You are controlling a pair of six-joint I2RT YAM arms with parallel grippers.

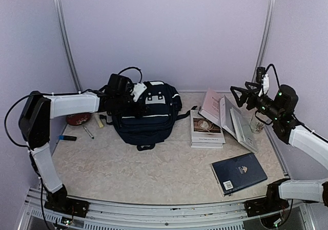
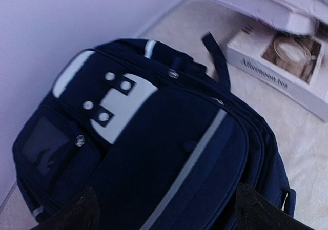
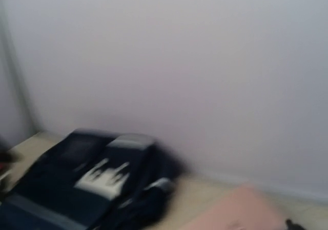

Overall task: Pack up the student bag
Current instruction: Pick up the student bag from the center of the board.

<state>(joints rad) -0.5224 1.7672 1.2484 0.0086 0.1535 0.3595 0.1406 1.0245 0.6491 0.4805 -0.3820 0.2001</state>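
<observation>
A pale bench (image 1: 154,173) sits inside lilac walls, with two robot arms bolted at its near edge. The backpack (image 1: 146,120), dark navy with a thin white stripe, lies front-up at the rear of the bench, left of centre. Its bottom end is close to the back wall (image 1: 164,35). Every flap seen appears closed, so opening it is probably the first job.

The left arm reaches in from the left. The left claw (image 1: 134,96) hangs over the middle of the backpack, by the white patches. Its fingertips (image 2: 72,214) are spread wide, holding nothing, which suits a reach for a zip or handle. The right claw (image 1: 240,93) is raised in the air at the right, open and empty, clear of everything below it.

Under that claw, leaning books (image 1: 238,121) crowd the right edge beside a white book (image 1: 206,131) lying flat. A navy book (image 1: 239,172) lies apart, near the front right corner. The widest bare stretch runs in front of the backpack, giving room to drag or turn it. A red bowl (image 1: 78,119) and a pen (image 1: 88,132) sit just left of the backpack, under the left arm, narrowing that side.
</observation>
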